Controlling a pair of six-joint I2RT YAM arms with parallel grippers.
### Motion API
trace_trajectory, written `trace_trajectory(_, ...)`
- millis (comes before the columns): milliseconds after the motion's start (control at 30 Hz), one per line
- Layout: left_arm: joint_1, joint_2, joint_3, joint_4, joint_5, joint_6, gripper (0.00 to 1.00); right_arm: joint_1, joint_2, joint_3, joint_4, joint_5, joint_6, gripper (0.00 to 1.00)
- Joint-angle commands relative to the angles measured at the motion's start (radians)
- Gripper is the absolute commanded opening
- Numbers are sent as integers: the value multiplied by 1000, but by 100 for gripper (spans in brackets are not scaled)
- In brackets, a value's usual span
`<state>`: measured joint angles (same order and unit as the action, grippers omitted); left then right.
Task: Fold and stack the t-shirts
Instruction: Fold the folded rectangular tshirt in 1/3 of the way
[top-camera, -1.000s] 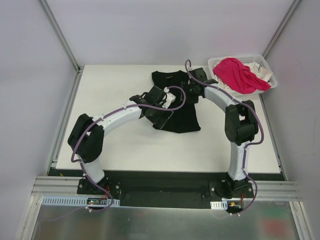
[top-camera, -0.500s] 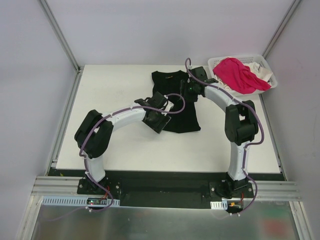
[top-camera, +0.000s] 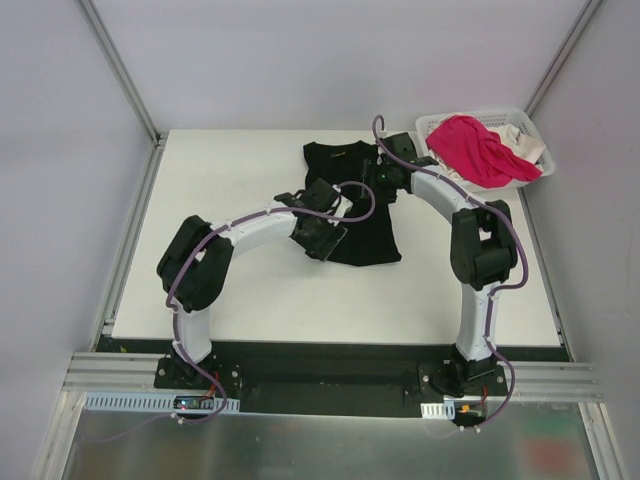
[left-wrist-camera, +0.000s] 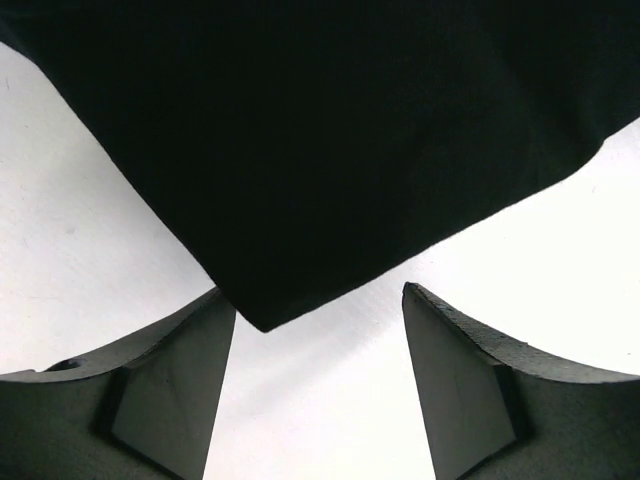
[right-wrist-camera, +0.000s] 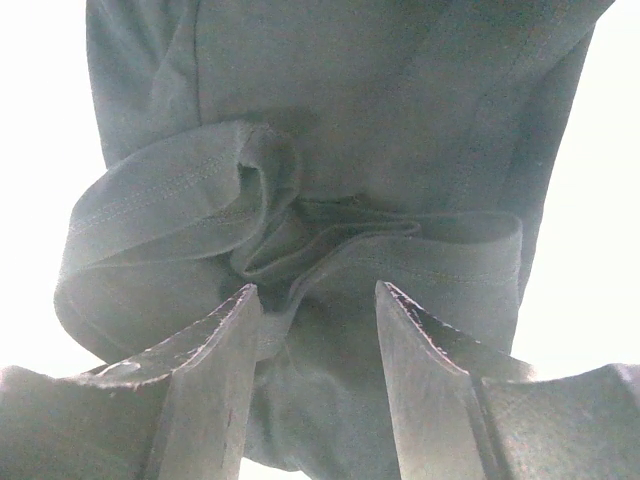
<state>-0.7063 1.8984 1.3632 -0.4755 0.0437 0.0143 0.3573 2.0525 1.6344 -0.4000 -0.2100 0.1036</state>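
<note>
The black t-shirt (top-camera: 362, 218) lies partly folded on the white table (top-camera: 230, 180), back centre. My left gripper (top-camera: 322, 240) is open at its near left corner; in the left wrist view that corner (left-wrist-camera: 262, 318) points between my fingers, untouched. My right gripper (top-camera: 383, 176) is open over the shirt's right sleeve; in the right wrist view the bunched sleeve folds (right-wrist-camera: 270, 215) lie between the jaws. A bright pink t-shirt (top-camera: 478, 148) and a white one (top-camera: 526, 146) are heaped in the basket.
A white lattice basket (top-camera: 432, 125) stands at the back right corner of the table. Metal frame posts rise at both back corners. The table's left edge (top-camera: 135, 230) runs along a rail.
My left gripper came down and now sits at the shirt's near left corner. The right gripper has barely moved.
</note>
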Motion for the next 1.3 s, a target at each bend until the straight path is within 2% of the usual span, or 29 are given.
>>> trace_trajectory(0,-2,11,48,0,-11,7,66,-6,8,47,13,-20,2,51)
trace_trajectory(67,-2,16,48,0,-8,4,65,-4,8,45,16,-25,4,50)
trace_trajectory(167,-2,18,50,0,11,-5,44,-4,5,44,15,-23,4,46)
trace_trajectory(233,-4,19,48,0,16,-10,22,-6,1,42,16,-22,4,45)
trace_trajectory(267,-2,19,47,0,13,-11,18,-6,0,42,16,-20,2,45)
trace_trajectory(600,-9,-25,-6,0,12,-13,14,-4,1,42,26,-28,11,43)
trace_trajectory(833,-44,-88,-73,0,-14,-99,11,-6,24,61,29,-45,19,44)
trace_trajectory(1267,-70,-150,-93,0,-38,-111,11,26,-48,-59,65,-43,27,48)
